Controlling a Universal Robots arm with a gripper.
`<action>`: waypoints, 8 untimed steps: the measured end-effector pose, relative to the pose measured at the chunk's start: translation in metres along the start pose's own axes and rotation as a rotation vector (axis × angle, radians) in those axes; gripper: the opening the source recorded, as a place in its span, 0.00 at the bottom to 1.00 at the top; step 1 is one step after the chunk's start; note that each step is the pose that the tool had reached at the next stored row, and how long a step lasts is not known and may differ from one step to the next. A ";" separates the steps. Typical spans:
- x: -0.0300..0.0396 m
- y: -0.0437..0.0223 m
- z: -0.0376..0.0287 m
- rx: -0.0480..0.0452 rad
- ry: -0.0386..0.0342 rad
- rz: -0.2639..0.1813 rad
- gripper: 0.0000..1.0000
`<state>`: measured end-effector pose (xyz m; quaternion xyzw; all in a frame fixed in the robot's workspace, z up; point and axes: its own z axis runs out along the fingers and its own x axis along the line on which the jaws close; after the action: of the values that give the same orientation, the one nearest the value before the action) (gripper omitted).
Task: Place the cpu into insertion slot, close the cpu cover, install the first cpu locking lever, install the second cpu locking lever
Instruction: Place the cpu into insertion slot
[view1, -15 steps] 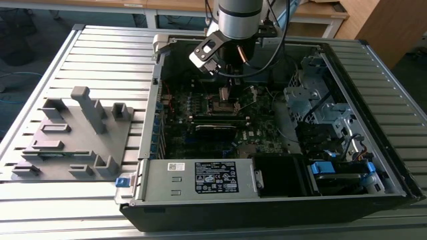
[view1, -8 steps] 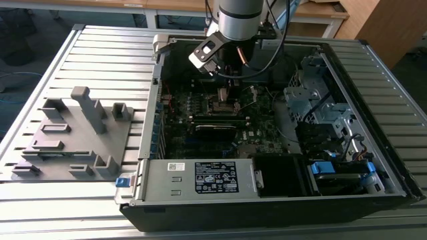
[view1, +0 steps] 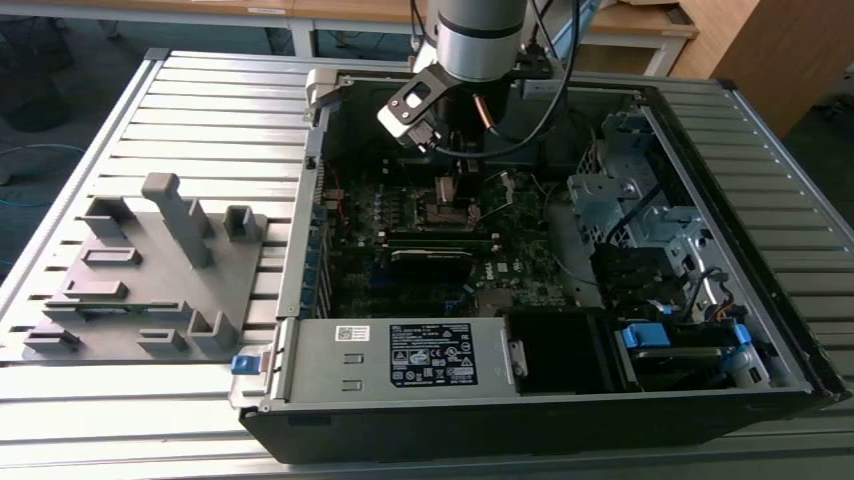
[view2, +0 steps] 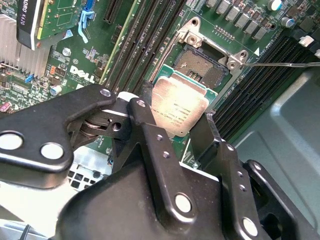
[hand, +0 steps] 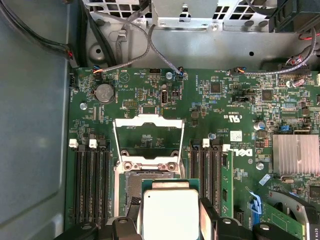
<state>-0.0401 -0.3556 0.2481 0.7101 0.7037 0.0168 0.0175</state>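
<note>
Jaws are pinched on the cpu (view2: 180, 107), one dark finger (view2: 150, 130) against each of two opposite edges, so the chip hangs metal top up just over the near edge of the insertion slot (view2: 202, 65), not seated as far as I can judge. That slot's dark centre lies bare. In the first wrist view the cpu cover (hand: 148, 121) stands swung open beyond it, and a thin metal rod (view2: 280, 63), likely one locking lever, sticks out free to the side. So none of the four steps looks finished; placing the chip is the one in hand. From the exterior view the arm (view1: 474, 40) reaches down into the open computer case (view1: 534, 430) on the slatted table (view1: 200, 100), wrist poised over the motherboard (view1: 521, 270).
</note>
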 end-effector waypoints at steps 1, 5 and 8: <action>0.0000 0.0000 0.0000 0.0000 -0.0001 0.000 0.54; 0.0000 0.0000 0.0007 0.0000 0.0000 0.000 0.54; 0.0000 0.0000 0.0008 0.0000 -0.0001 0.000 0.54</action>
<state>-0.0401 -0.3556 0.2473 0.7101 0.7037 0.0168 0.0175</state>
